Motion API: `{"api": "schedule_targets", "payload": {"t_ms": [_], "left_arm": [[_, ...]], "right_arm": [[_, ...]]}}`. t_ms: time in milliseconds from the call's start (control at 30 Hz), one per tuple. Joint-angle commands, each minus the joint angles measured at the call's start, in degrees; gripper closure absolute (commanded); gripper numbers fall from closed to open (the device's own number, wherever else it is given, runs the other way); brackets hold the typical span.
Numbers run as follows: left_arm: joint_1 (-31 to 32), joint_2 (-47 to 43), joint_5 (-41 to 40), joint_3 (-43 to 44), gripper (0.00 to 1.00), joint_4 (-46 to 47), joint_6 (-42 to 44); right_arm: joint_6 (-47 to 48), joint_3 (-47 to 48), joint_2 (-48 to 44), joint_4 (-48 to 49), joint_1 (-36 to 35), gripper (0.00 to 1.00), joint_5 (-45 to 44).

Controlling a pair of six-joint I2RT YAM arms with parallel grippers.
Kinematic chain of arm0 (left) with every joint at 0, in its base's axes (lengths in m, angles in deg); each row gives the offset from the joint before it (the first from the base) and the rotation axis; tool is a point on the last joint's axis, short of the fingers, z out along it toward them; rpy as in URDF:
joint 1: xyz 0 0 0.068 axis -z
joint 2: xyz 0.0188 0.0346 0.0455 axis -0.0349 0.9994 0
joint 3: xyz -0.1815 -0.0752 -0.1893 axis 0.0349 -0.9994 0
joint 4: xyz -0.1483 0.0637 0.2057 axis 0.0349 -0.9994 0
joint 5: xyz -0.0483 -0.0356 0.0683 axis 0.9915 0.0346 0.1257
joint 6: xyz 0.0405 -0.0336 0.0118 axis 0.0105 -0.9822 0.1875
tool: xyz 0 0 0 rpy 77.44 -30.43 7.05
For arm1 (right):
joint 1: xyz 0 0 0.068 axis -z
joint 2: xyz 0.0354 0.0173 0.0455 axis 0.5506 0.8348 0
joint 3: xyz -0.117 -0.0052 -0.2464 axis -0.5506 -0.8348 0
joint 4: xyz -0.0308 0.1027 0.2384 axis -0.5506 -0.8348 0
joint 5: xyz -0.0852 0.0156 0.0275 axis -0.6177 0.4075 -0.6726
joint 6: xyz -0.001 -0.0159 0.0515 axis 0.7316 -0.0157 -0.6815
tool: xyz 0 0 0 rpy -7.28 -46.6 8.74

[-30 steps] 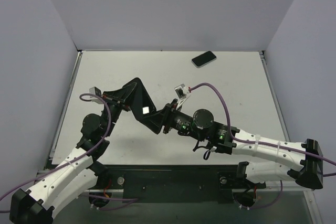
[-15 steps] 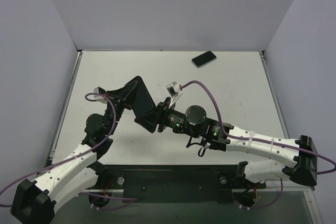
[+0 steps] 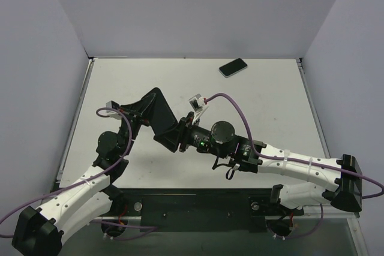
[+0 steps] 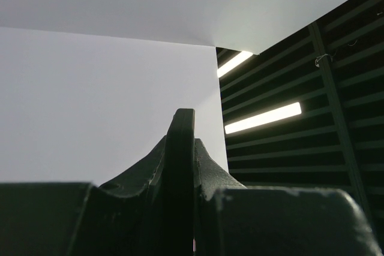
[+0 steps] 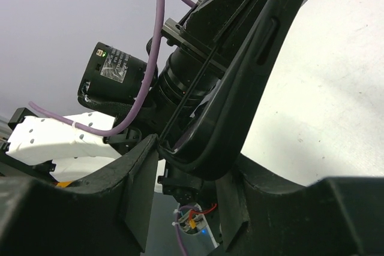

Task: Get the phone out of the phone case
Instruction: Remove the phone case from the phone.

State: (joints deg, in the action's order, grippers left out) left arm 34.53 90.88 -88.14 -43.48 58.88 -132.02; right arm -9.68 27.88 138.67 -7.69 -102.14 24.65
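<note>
From the overhead camera I see the black case [image 3: 159,117] lifted off the worktop [image 3: 270,106], held up on a slant between both arms. The left fingers [image 3: 142,114] pinch its left edge and the right fingers [image 3: 182,137] pinch its lower right corner. Both pairs are narrow and clamped on the case. Another phone-like thing lies flat by the far edge of the worktop, right of centre and well apart from the case and both arms.

On the left wrist camera the left fingers [image 4: 252,214] fill the bottom of the frame. A thin dark edge of the case [image 4: 180,148] stands upright between them, gripped on both sides. Behind it I see only a pale wall and dark ceiling slats with two light strips.

On the right wrist camera the right fingers [image 5: 143,184] close around the rounded bottom corner of the case [image 5: 243,94], which runs up and to the right across the frame. A slot in its side rim is visible. Behind it are the left arm [image 5: 114,70] and its purple cable [image 5: 151,64], with pale worktop to the right. I cannot tell from this view whether anything sits inside the case.
</note>
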Motion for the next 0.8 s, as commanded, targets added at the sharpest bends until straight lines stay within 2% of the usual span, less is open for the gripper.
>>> {"api": "schedule_targets", "payload": {"t_ms": [0,433,667,767], "left_arm": [[0.07,-1.29,0.42,0.55,1.00,9.03,-1.97],[0.16,-1.81,1.83,1.69,1.00,9.21,-0.13],[0.25,-3.04,3.06,3.62,1.00,8.16,6.64],[0.25,-3.22,3.41,4.15,1.00,7.28,6.65]], "right_arm": [[2.19,2.32,-1.33,-0.11,0.70,0.64,-5.57],[0.36,4.52,-0.28,-4.33,1.40,0.70,-8.91],[-3.69,4.69,0.07,-4.69,3.34,0.80,-8.05],[-2.64,3.99,0.33,-4.07,4.65,0.92,-6.46]]}}
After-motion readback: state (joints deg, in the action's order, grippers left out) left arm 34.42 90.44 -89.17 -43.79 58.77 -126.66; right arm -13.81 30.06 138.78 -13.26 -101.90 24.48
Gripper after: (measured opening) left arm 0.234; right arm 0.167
